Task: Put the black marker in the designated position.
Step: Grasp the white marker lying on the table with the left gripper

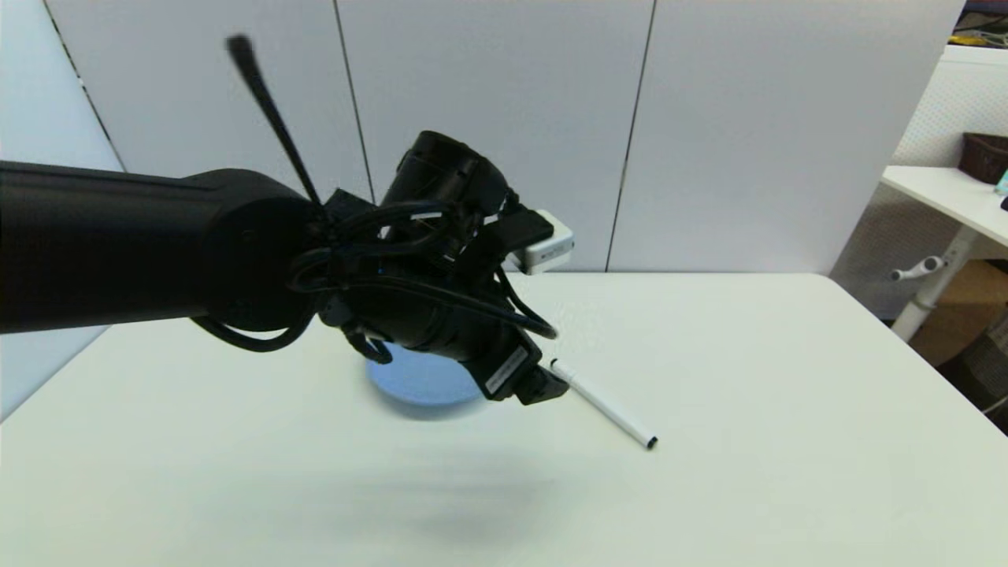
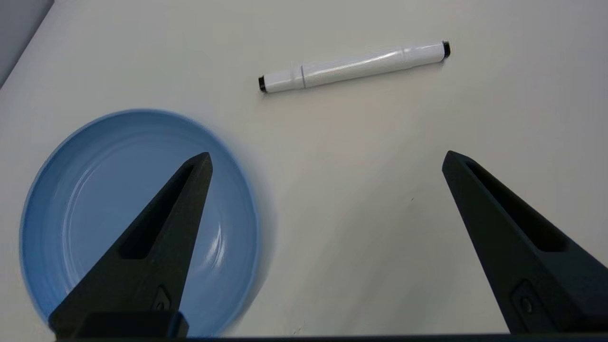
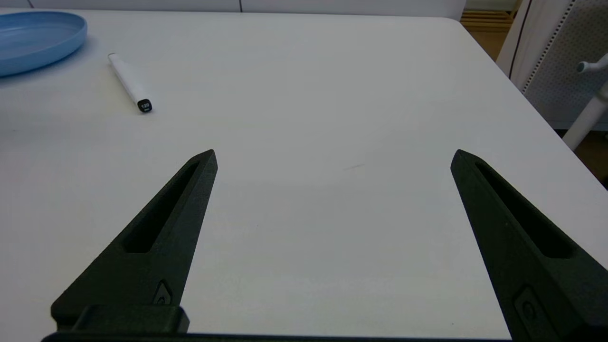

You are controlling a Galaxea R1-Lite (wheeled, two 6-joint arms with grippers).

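1. White table point(image 1: 787, 378): the work surface, plain white with no outline or sign on it; the designated position cannot be picked out in any view.
2. Left arm point(image 1: 118, 244): reaches in from the left and spans the middle of the head view, raised above the table and hiding most of the plate.
3. Blue plate point(image 2: 95, 156): round and shallow, nothing in it, lying near the table's centre, just left of the marker and apart from it.
4. Left gripper point(image 2: 325, 159): hangs above the table over the plate's right edge, its two black fingers spread wide with nothing between them. The marker lies beyond the fingertips, not between them.
5. Right gripper point(image 3: 332, 156): low over the near right part of the table, well apart from the marker, its fingers likewise spread wide and holding nothing; apparently idle.
6. Black marker point(image 1: 605, 405): a slim white barrel with black ends, lying flat on the tabletop right of the plate, its near end pointing toward the right. Untouched.
7. Step in hand, as judged: the approach before the grasp. The next move calls for the left gripper to shift right until its fingers straddle the barrel crosswise, descend, and close.
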